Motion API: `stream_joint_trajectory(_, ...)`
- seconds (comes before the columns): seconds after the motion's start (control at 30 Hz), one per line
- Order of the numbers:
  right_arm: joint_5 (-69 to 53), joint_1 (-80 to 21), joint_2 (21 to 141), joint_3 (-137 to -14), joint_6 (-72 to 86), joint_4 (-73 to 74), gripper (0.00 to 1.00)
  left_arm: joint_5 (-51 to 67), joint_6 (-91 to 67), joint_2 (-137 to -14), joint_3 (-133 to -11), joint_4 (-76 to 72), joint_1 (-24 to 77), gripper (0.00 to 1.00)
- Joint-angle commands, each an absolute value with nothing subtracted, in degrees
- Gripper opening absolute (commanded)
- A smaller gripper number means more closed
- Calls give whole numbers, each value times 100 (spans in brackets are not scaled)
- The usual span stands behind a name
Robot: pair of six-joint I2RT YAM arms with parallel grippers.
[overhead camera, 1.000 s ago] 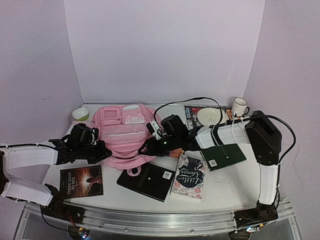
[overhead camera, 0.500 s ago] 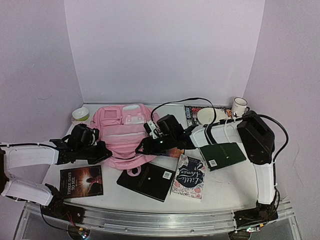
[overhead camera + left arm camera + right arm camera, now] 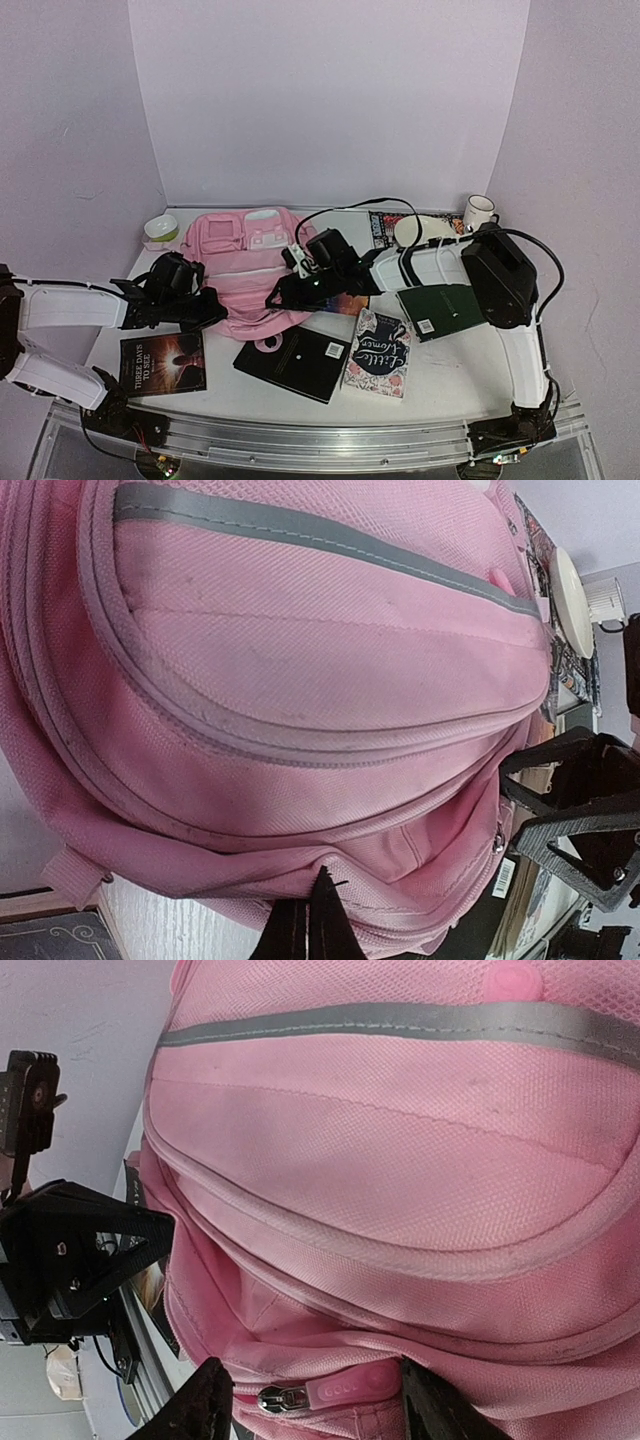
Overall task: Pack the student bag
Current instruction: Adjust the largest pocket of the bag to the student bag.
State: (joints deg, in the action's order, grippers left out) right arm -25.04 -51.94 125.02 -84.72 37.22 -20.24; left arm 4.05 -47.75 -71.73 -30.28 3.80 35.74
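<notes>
At the back left of the worktop (image 3: pixel 460 365) lies the student bag (image 3: pixel 245 270), flat on its back with its front pockets up and its zips closed as far as the views show. The left gripper (image 3: pixel 320 900) sits at the bag's 8 o'clock edge. Its fingers are pressed together to a thin point against the lower seam, and I judge they are nipping a fold of cloth to steady the bag. The right gripper (image 3: pixel 320 1400) is at the bag's 4 o'clock corner with its fingers spread wide, one on each side of the pink zipper pull (image 3: pixel 345 1390) but not yet closed on it.

Several books (image 3: pixel 292 362) lie outside the bag around its 6 o'clock side, so packing has hardly begun, and opening the bag seems to be the step in hand. Next, the right fingers should close squarely on the small, slippery pull, then draw it along the curved zip track while the left holds the fabric taut.
</notes>
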Motion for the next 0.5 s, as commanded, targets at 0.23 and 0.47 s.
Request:
stream_joint_trajectory(0.23, -2738, -5685, 12461, -8898, 2897, -851, 34, 546, -4718, -7104, -3049, -398, 3806, 0)
stream_joint_trajectory(0.47, -2838, -5882, 11789, -8673, 2568, -779, 20, 338, -4756, -7149, -3023, -355, 3808, 0)
